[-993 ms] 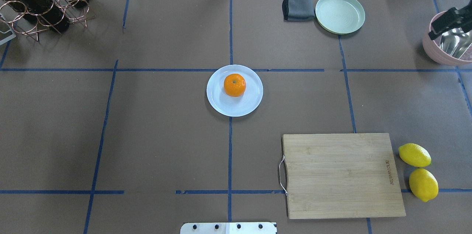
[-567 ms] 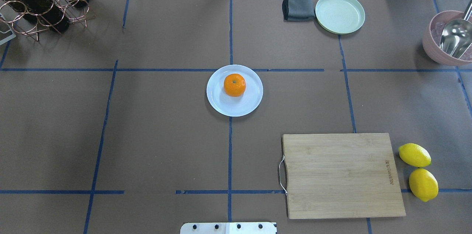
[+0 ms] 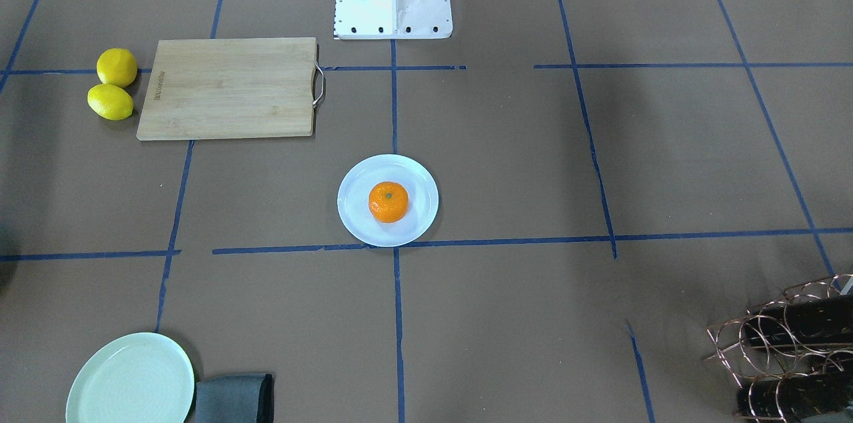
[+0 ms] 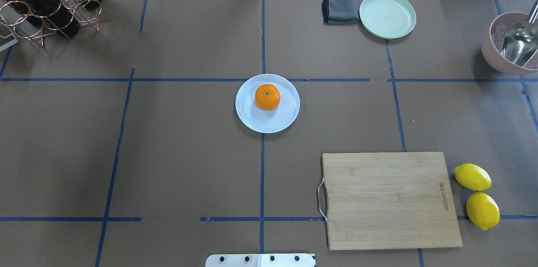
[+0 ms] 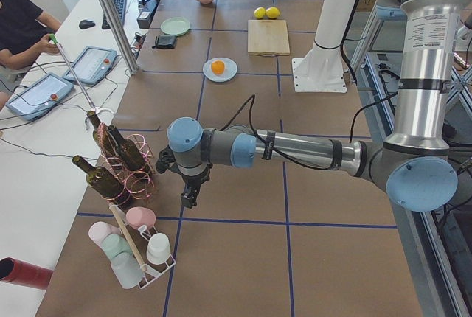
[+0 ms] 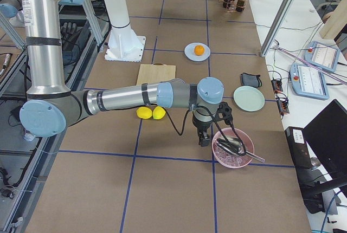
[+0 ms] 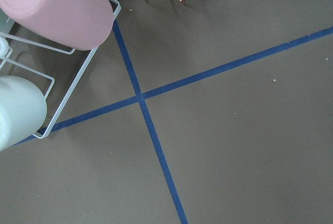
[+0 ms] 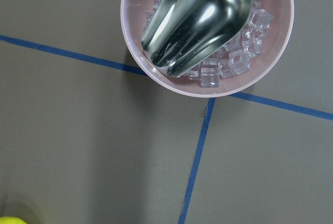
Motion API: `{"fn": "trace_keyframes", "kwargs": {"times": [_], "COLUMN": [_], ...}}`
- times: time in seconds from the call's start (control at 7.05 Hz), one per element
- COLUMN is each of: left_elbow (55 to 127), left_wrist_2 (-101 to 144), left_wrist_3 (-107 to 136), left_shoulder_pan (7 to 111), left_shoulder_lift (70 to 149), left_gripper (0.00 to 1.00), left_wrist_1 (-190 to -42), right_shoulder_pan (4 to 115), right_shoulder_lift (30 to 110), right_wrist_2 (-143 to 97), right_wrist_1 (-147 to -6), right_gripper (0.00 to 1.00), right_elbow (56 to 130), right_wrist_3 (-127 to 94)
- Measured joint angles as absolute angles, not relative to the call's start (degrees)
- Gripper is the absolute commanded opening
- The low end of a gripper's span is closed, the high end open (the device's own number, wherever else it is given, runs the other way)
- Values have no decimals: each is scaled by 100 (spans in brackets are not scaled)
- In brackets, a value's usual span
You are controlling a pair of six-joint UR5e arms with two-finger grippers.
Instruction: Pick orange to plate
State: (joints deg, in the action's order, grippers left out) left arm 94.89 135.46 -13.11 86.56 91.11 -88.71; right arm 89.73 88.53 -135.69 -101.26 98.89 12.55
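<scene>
At mid-bench (image 4: 189, 153), the orange (image 4: 267, 97) rests on the plate (image 4: 252, 117), well apart from the left end effector (image 5: 189, 197) and the right end effector (image 6: 204, 140); both are wide open.

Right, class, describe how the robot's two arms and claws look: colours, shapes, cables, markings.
The left arm and right arm match: silver-grey metal tubes joined by grey joints with pale blue caps, and black bands at the tube ends. A thin black cable loops along each forearm. The left claw and right claw are black and blocky. No legible markings.
</scene>
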Motion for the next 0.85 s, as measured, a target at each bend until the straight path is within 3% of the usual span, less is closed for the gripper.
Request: {"fn": "trace_keyframes", "kwargs": {"times": [0.85], "left_elbow": [9031], "left_wrist_2": [13562], "left_wrist_3": [-1267], "left_shoulder_pan": [8924], "left_shoulder_lift": [9089], "left_gripper": [100], "left_wrist_1": [-8877], "right_shoulder_pan": [9290], "right_shoulder_lift": [9260], "right_wrist_2": [-14011], "right_wrist_1": [-9528], "right_gripper": [100], "right_elbow": [9195], "right_wrist_3": [1247]}}
